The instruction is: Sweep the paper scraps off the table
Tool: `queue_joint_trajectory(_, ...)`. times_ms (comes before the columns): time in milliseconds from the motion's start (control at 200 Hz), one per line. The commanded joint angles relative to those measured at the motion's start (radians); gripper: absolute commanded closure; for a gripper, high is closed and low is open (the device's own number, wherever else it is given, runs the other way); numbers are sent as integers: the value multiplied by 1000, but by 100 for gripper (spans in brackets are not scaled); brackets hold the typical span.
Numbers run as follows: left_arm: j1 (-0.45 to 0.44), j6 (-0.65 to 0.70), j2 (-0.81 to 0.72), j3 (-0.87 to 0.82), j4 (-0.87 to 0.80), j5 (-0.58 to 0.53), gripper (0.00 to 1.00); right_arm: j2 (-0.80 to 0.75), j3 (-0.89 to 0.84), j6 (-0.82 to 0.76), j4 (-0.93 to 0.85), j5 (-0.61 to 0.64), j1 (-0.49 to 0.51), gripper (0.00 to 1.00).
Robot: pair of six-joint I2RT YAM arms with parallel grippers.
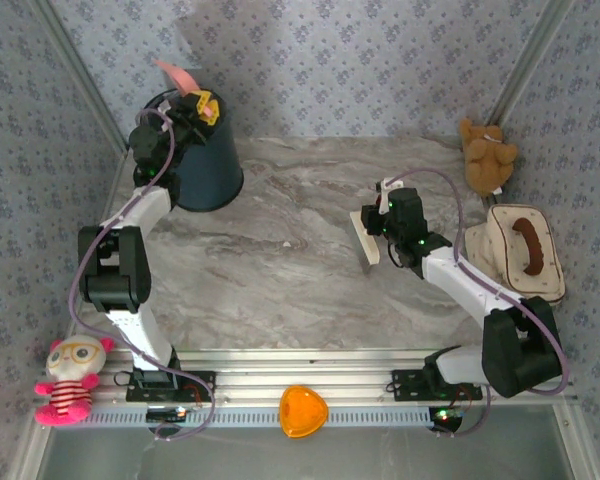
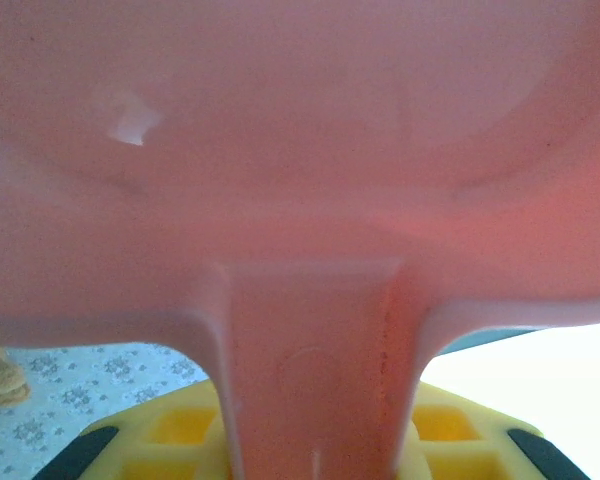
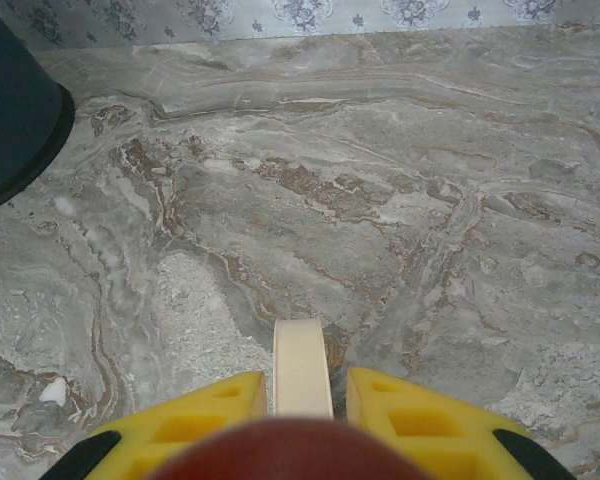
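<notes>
On the table you cannot tell where the scraps lie. Your best guess is the bin at the far left, since the dustpan hangs tipped above it.

Treat any scraps as very light, thin and limp. They lie flat on the smooth marble, cling to it, and drift at the least puff of air. Do not try to pinch one: there is no edge to take hold of. Push them with the brush in low, slow strokes onto the pan's lip, held hard against the surface.

Your left gripper is clamped on the dustpan's pink handle, the pan close above it. Your right gripper, right of the table's middle, is closed tight on the brush's cream stem, which points toward the far side.
</notes>
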Motion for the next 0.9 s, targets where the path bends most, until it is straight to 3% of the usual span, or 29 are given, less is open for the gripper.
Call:
queue_joint_trajectory(0, -3, 37, -25, 53, -38, 59, 100, -2, 29, 14, 11, -6, 6, 100)
queue_joint_trajectory(350, -5, 375, -90, 148, -392, 197, 100, -20, 14, 15, 17, -5, 5, 100)
queue_joint_trajectory(650, -38, 916, -161, 290, -1003, 206, 100, -27, 9, 17, 24, -3, 6, 100)
queue_joint_trajectory(894, -99, 1338, -153, 456, -1471, 99, 100, -27, 6, 22, 29, 1, 4, 100)
